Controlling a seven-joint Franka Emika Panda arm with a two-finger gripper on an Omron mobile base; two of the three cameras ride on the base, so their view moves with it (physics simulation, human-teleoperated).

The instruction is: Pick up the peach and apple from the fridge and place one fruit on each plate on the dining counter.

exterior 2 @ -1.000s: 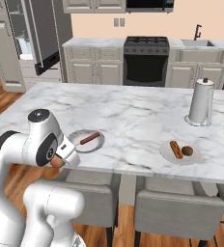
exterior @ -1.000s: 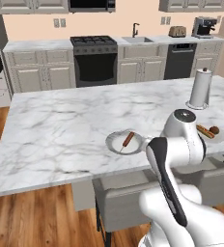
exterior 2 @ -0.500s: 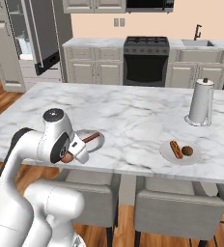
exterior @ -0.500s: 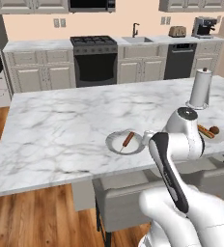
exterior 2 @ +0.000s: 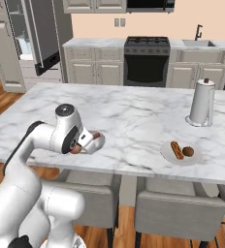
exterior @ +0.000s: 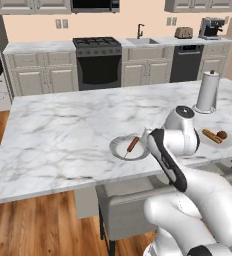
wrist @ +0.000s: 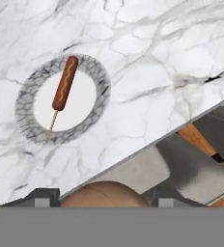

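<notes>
Arm and fingers (wrist: pixel 103 202), clamping the peach (wrist: pixel 104 194), now nearer the plate (wrist: pixel 62 99).

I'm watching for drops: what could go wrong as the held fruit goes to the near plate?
The claw, shut on the fruit, sits by the counter edge; an early release would likely drop it onto the stool. The plate already holds a sausage on a stick; the round fruit may roll off.

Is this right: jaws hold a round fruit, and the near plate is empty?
No. The near plate is not empty: a sausage on a stick lies on it, as the hand view shows. The jaws do hold a round fruit.
</notes>
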